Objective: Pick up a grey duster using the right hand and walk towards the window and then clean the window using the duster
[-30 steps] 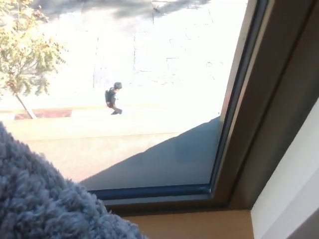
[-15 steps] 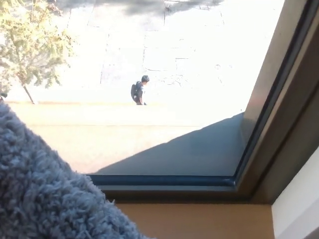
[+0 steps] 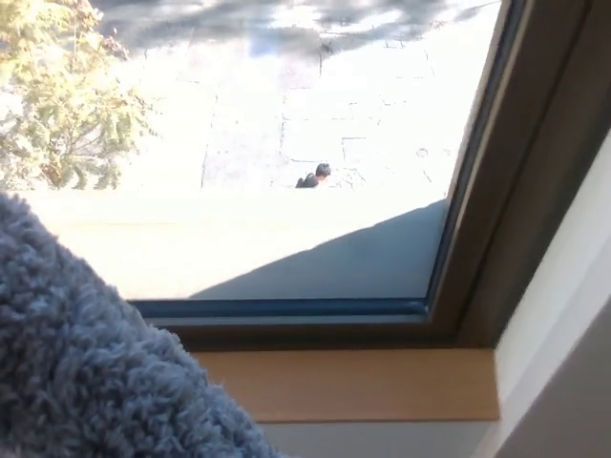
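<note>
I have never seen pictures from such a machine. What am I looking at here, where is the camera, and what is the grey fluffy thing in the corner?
The picture comes from a camera on the head of a humanoid robot that has two arms. It stands close to a window and looks out through the glass.

The grey fluffy mass at the lower left is a duster, very near the camera, so it fills that corner. The job is to clean the window with it. No robot hand shows in this picture, so I cannot see how the duster is held.

Below the glass you see the dark window frame, and under it a light wooden sill. On the right is a pale wall.

Outside, in bright sun, there is a tree on the left and a person far away on the pavement.
</note>
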Robot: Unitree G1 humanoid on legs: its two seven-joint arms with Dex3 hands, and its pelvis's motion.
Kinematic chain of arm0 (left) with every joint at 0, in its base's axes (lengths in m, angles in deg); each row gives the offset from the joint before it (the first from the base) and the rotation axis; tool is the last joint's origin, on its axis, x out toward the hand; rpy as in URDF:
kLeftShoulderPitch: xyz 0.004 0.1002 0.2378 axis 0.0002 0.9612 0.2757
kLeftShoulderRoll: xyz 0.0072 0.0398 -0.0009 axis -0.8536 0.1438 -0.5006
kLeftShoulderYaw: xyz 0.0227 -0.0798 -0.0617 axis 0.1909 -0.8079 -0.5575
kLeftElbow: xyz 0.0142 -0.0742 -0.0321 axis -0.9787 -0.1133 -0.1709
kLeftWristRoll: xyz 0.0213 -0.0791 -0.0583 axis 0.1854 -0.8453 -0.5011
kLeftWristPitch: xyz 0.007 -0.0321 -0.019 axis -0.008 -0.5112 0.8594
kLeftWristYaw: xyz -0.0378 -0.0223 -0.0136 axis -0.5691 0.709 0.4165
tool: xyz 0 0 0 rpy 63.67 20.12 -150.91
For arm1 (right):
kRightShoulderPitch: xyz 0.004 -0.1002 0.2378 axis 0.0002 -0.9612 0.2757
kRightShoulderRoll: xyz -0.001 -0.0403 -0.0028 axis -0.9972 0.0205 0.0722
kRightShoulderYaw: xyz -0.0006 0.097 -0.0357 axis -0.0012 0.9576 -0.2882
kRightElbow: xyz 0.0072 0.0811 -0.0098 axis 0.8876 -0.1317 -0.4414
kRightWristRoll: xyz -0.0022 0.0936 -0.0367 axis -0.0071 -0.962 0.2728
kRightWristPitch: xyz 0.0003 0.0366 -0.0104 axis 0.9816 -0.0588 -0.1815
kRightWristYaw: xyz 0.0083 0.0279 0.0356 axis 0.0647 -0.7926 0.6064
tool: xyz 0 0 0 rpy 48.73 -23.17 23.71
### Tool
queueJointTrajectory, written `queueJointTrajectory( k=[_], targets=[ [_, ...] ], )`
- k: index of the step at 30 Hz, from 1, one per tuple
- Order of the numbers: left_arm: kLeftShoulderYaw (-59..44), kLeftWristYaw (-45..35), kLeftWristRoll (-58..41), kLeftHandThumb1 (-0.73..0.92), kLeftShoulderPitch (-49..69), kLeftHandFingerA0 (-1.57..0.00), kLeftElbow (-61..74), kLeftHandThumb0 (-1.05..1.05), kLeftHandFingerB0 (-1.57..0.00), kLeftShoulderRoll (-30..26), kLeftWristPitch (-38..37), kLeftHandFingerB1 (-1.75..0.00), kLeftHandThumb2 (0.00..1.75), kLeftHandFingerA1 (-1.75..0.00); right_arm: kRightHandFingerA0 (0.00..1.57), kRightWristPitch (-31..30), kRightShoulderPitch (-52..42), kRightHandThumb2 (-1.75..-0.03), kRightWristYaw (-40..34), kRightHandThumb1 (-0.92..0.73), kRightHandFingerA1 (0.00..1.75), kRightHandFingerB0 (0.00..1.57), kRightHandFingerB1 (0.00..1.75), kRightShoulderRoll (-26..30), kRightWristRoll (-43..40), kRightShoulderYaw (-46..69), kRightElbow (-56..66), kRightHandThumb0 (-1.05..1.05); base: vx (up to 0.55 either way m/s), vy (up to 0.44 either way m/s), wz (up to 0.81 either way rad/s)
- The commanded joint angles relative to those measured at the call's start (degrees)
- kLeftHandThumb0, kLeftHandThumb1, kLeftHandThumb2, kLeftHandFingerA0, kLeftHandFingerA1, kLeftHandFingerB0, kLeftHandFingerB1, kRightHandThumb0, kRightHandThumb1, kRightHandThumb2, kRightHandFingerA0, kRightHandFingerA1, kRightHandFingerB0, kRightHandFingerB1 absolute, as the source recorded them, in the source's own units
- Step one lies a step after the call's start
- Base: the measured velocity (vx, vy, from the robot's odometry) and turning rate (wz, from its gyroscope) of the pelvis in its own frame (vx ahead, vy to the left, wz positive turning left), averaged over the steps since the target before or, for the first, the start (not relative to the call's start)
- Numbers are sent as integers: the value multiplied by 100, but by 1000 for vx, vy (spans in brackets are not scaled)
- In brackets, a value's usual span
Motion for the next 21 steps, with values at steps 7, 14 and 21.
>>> queueJointTrajectory(
  k=[7,14,21],
  targets=[
    [38,72,63,61,88,-101,36,-17,-89,-21,-195,-98,82,-120,105,295,-120,-138,14,-45,175,89,171,-79,-27,-124,20,-38,-223,22,7],
    [-12,41,16,57,16,-107,-9,-12,-89,-38,-147,-95,96,-120,104,388,-139,-143,45,-42,175,87,174,-59,-80,-56,-11,-36,-236,319,12],
    [13,46,24,59,57,-102,77,-13,-90,9,-233,-101,91,-123,105,292,-89,-137,113,-45,175,90,170,-135,-193,-68,-22,-37,-74,130,5]
  ],
)
